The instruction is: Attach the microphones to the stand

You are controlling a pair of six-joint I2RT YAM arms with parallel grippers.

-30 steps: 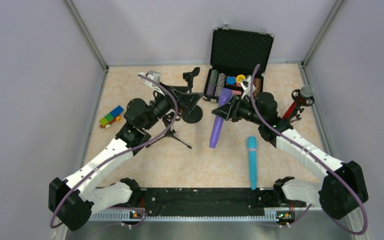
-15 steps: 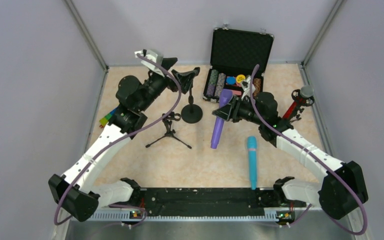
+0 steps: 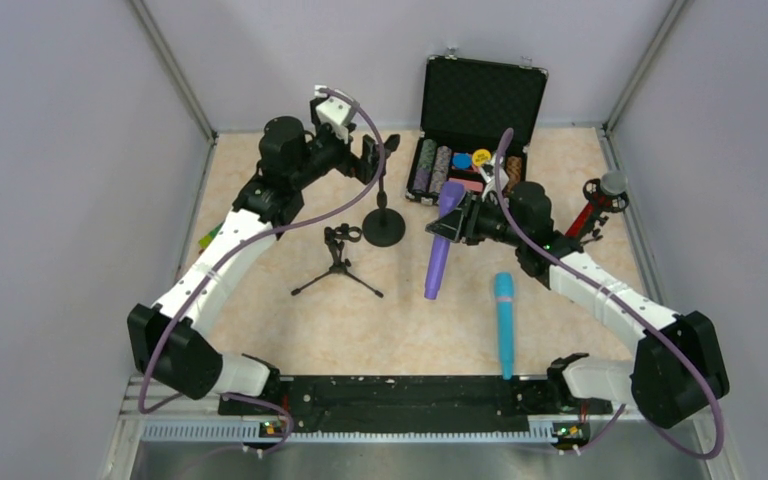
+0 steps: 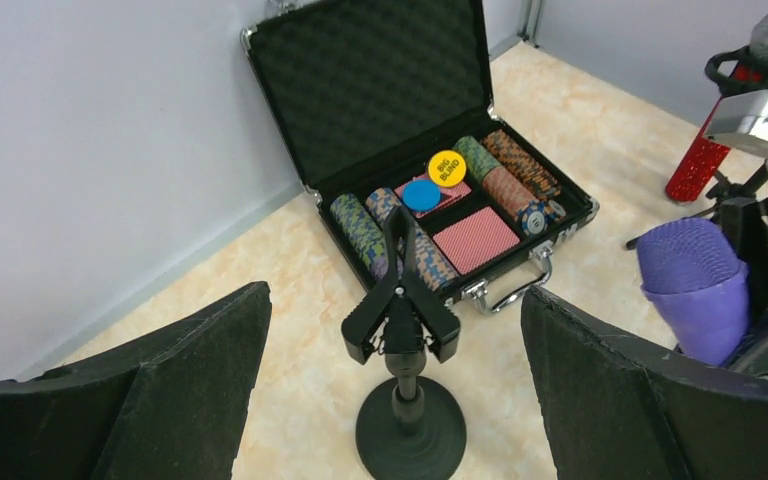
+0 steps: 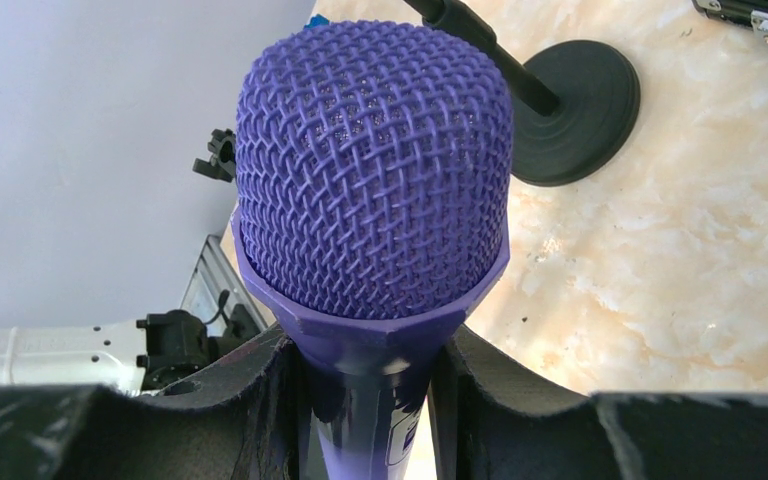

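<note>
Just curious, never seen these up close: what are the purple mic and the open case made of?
Purple mic: likely glossy plastic; its mesh head matches the body's colour. Case: seemingly metal-framed, with shiny silver rim and latches; dark dimpled foam lines the lid.

Purple microphone [image 3: 436, 256], teal microphone [image 3: 504, 325]

I have two arms. My left arm [image 3: 210, 285] and my right arm [image 3: 610, 300] are white on the long parts and black at the big round joints. A thin purple cable [image 3: 364, 108] loops along each one. A small white box [image 3: 331, 108] sits on my left wrist. My fingers [image 4: 190, 390] are wide, black and bumpy like foam. My black base bar [image 3: 400, 400] has a silver toothed strip and tiny lights [image 3: 565, 432].
</note>
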